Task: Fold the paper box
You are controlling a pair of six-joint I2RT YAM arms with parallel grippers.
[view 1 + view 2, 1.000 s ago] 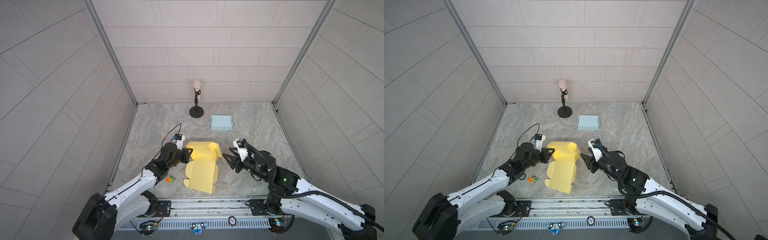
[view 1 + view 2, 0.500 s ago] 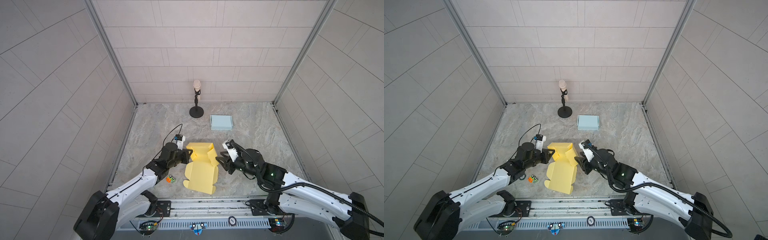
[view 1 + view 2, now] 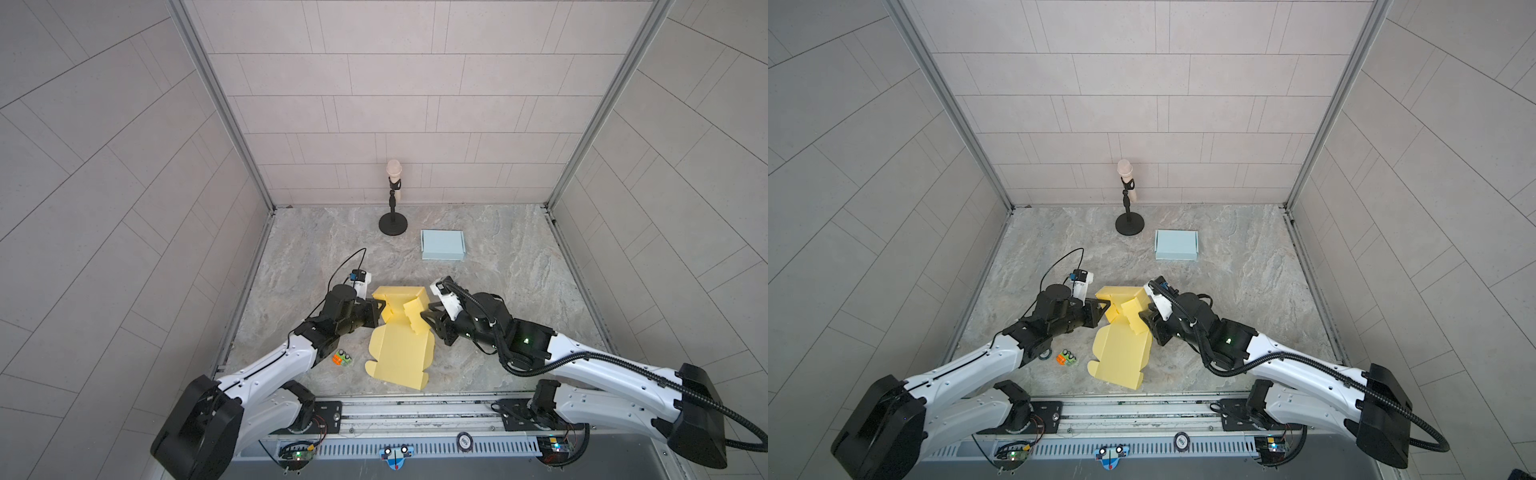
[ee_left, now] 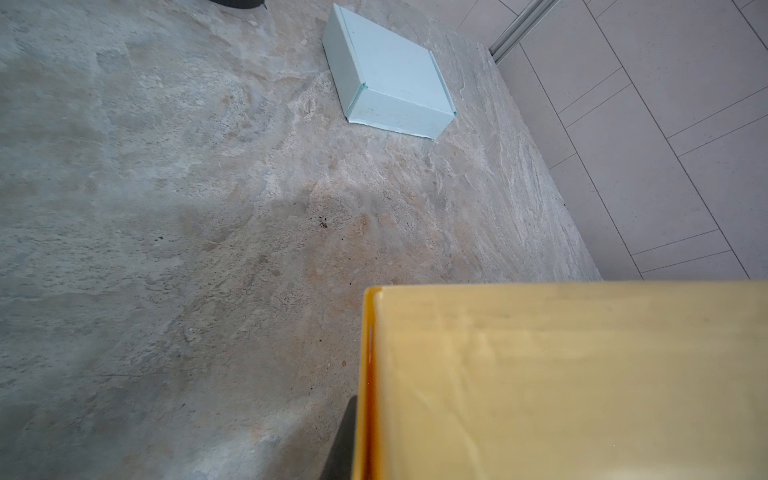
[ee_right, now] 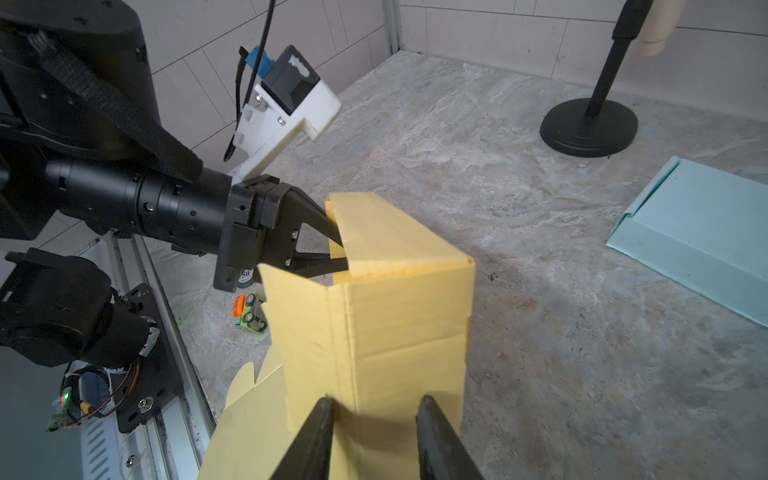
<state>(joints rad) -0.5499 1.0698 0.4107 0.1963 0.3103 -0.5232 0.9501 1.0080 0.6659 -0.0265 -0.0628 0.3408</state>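
both top views are bright and evenly lit from overhead, with no hard glare on the pale wall tiles. the wide lens bows the tile seams toward the edges. only faint, soft shadows lie on the counter [image 3: 498, 270] around the black stand [image 3: 392, 226]. in the left wrist view the paper box [image 4: 561, 382] sits too close, out of focus, with a pale sheen. the right wrist view is mostly crisp. the fingers [image 5: 311, 440] of the right end effector [image 5: 374, 403] look smeared, perhaps from motion.
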